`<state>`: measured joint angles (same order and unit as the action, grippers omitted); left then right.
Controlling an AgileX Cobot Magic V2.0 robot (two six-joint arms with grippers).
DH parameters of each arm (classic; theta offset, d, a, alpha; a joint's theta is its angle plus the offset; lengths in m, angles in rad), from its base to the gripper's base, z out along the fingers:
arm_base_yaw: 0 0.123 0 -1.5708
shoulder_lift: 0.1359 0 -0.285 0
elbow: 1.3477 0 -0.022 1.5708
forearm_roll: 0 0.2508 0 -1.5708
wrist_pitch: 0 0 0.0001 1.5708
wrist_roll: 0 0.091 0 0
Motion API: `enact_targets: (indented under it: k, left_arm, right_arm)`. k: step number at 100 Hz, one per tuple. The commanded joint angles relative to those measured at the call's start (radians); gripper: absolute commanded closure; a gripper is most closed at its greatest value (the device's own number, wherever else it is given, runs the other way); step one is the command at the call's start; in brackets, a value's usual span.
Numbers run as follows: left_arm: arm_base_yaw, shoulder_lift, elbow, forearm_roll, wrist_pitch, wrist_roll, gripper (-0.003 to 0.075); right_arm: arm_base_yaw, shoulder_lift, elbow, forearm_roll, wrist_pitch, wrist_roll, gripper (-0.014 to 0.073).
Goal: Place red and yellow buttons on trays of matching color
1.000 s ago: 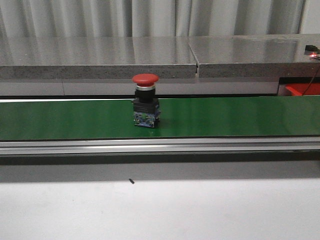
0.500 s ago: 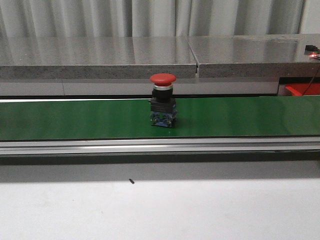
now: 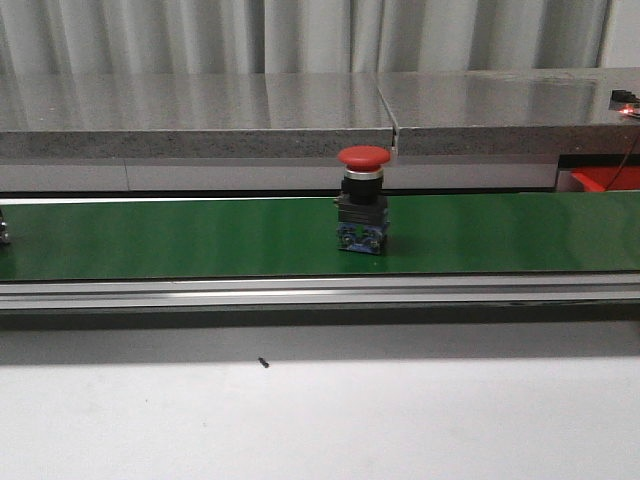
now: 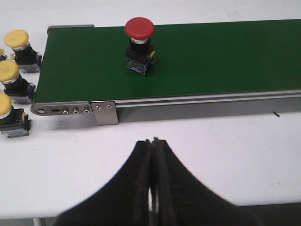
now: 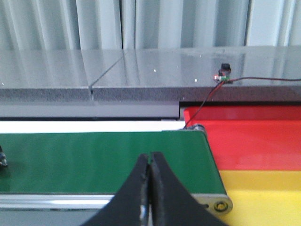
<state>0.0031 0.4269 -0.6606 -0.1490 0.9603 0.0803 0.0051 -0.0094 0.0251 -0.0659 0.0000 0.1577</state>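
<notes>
— Changed? Red button (image 3: 362, 200) further along the belt (image 3: 180, 238) than a second ago, carried rightward, upright, cap up.

— Relative to the jaws?

— Ahead of the left gripper (image 4: 151, 146), out on the green, well apart from the tips, slightly to their left in that wrist view. Not yet in the right wrist view; only a dark scrap at that view's edge, too small to call.

— Jaws?

— Left pressed together, holding nothing. Right gripper (image 5: 149, 162) likewise closed on nothing, poised short of the belt's near rail.

— Trays?

— Red tray (image 5: 254, 139) and yellow tray (image 5: 263, 193) beyond the belt end, off to the right of the right jaws; red farther out, yellow nearer.

— Yellow buttons (image 4: 16, 42)?

— At least four, standing off the belt's other end, left of the left jaws, untouched.

— Meaning for the task?

— Probably drifting toward the right arm's side. Likely call: open up, time the grab against belt motion, then over to red. Risk: late closing, knocking it over.
</notes>
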Motion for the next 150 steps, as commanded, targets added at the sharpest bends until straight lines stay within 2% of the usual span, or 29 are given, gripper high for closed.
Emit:
enact_targets:
  k: [1, 20, 39, 77, 95, 102, 109, 128, 133, 138, 150]
  left_arm:
    - [-0.008, -0.005, -0.025, -0.018, -0.055, 0.0, 0.0741]
    - [-0.008, -0.006, -0.025, -0.018, -0.055, 0.0, 0.0741]
    - [-0.008, -0.006, -0.025, -0.018, -0.055, 0.0, 0.0741]
    - [-0.008, -0.006, -0.025, -0.018, -0.055, 0.0, 0.0741]
    - [-0.008, -0.006, -0.025, -0.018, -0.055, 0.0, 0.0741]
    - [-0.008, -0.006, -0.025, -0.018, -0.055, 0.0, 0.0741]
    - [-0.008, -0.006, -0.025, -0.018, -0.055, 0.0, 0.0741]
    - [-0.008, -0.006, -0.025, -0.018, -0.055, 0.0, 0.0741]
    - [-0.008, -0.006, -0.025, -0.018, -0.055, 0.0, 0.0741]
    - [-0.008, -0.006, -0.025, -0.018, -0.055, 0.0, 0.0741]
    - [-0.008, -0.006, -0.025, -0.018, -0.055, 0.0, 0.0741]
  right_arm:
    - [-0.005, -0.017, -0.06, -0.002, -0.077, -0.001, 0.0685]
    - [-0.004, 0.064, -0.178, 0.003, 0.033, -0.001, 0.0679]
    - [-0.001, 0.227, -0.349, 0.003, 0.226, -0.001, 0.0676]
    - [0.0, 0.638, -0.645, 0.003, 0.321, -0.015, 0.0676]
    - [0.066, 0.797, -0.798, 0.003, 0.442, -0.051, 0.0645]
    - [0.108, 0.858, -0.857, 0.007, 0.497, -0.054, 0.059]
    - [0.152, 0.916, -0.908, 0.009, 0.529, -0.056, 0.0498]
    - [0.254, 1.053, -1.014, 0.011, 0.566, -0.065, 0.0105]
    - [0.274, 1.09, -1.047, 0.011, 0.601, -0.065, 0.0039]
    - [0.291, 1.129, -1.087, 0.011, 0.641, -0.065, 0.0013]
    - [0.323, 1.239, -1.175, 0.011, 0.747, -0.082, 0.0036]
